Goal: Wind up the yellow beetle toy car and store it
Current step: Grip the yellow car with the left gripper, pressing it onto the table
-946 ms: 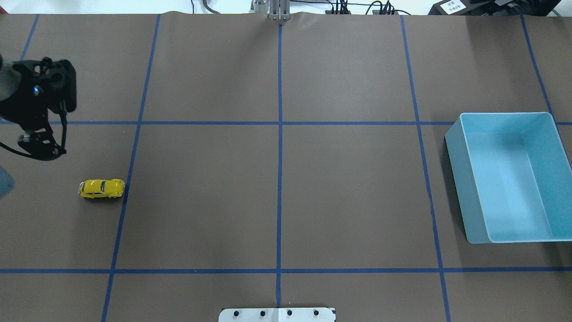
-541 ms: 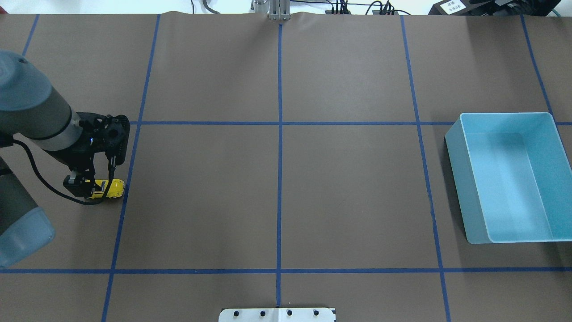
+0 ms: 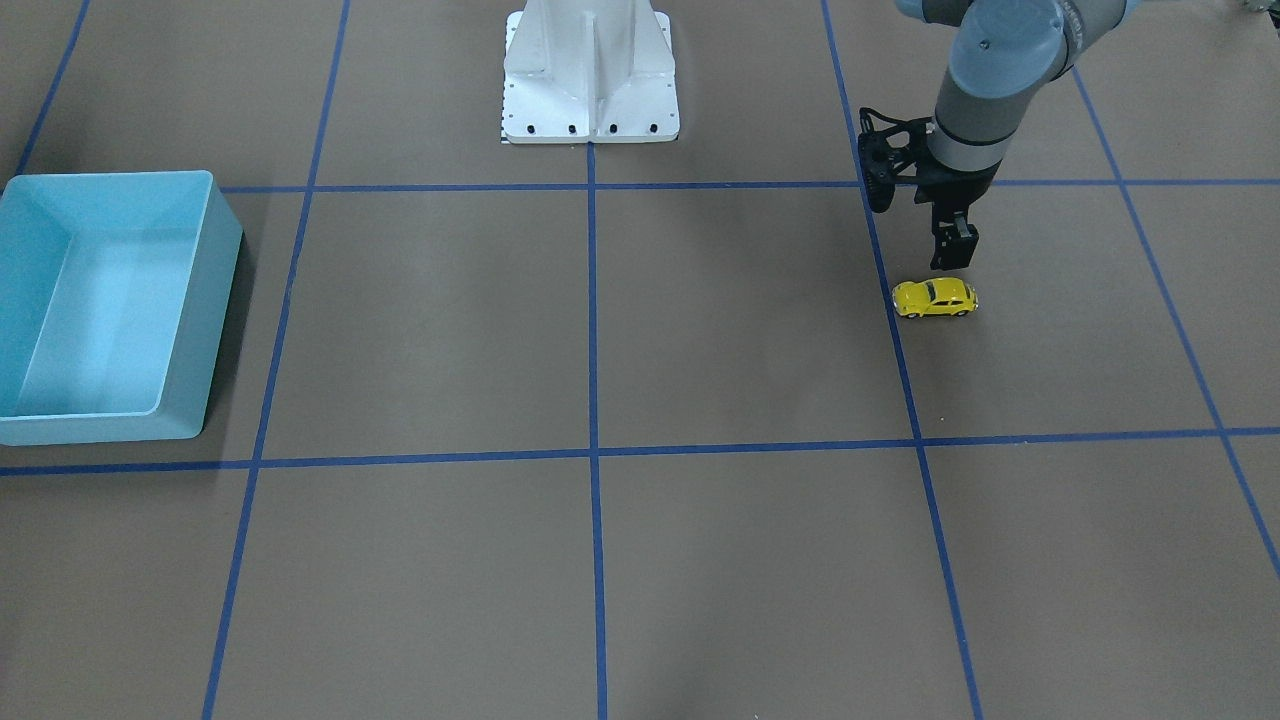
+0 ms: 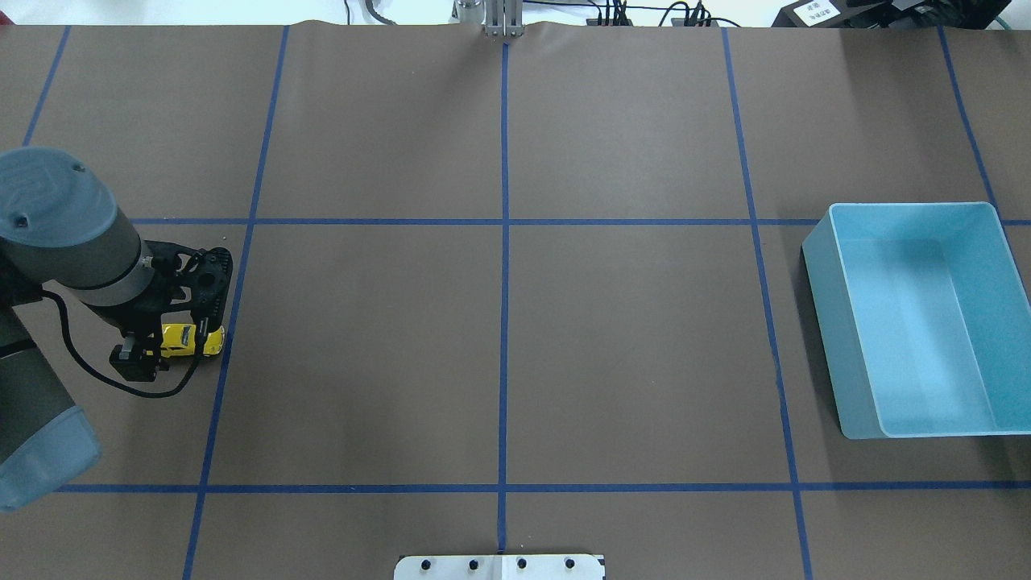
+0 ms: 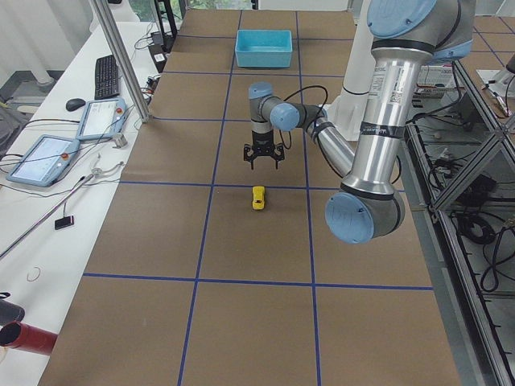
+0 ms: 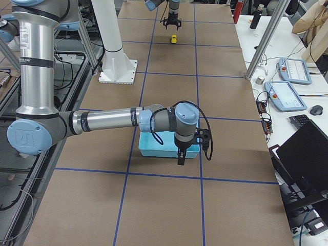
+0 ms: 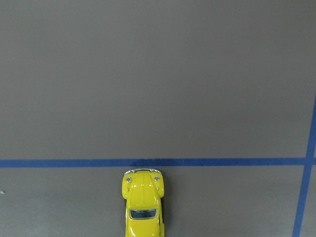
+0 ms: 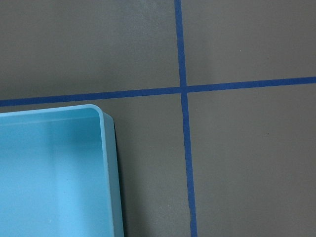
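Observation:
The yellow beetle toy car point(image 4: 196, 340) stands on the brown table at the far left, next to a blue tape line. It also shows in the front view point(image 3: 935, 298) and at the bottom of the left wrist view point(image 7: 142, 200). My left gripper point(image 4: 165, 346) points down and hovers above the car with its jaws open and nothing in them; it also shows in the front view point(image 3: 951, 258). The light blue bin point(image 4: 821, 322) stands at the far right, with nothing in it. My right gripper point(image 6: 180, 158) hangs over one edge of the bin point(image 6: 154, 150); I cannot tell whether it is open or shut.
Blue tape lines divide the table into squares. The robot's white base plate point(image 3: 590, 125) is at the middle of the table's robot side. The right wrist view shows one corner of the bin point(image 8: 101, 116) beside a tape crossing.
My left arm has come in from the left edge and now hangs over the car; in the last half second it shifted slightly toward the robot. The car has not moved.

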Action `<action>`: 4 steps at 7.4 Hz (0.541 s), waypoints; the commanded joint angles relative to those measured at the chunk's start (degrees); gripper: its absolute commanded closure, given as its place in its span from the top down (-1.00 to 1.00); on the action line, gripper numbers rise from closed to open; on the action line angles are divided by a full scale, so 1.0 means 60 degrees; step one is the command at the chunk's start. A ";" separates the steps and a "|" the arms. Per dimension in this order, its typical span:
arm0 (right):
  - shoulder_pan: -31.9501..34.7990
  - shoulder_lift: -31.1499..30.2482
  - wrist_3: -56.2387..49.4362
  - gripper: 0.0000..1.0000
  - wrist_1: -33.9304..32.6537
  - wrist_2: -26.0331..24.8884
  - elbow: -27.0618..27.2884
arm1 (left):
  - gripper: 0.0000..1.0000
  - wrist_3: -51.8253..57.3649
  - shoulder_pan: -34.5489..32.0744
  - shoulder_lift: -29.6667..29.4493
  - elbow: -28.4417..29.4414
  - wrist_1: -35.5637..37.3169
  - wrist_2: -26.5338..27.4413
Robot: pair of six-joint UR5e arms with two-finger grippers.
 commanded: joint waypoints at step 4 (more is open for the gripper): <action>-0.0014 0.0008 0.0010 1.00 0.0053 -0.0009 -0.0024 | 1.00 -0.0003 0.0024 -0.0106 0.1756 -0.1412 -0.0076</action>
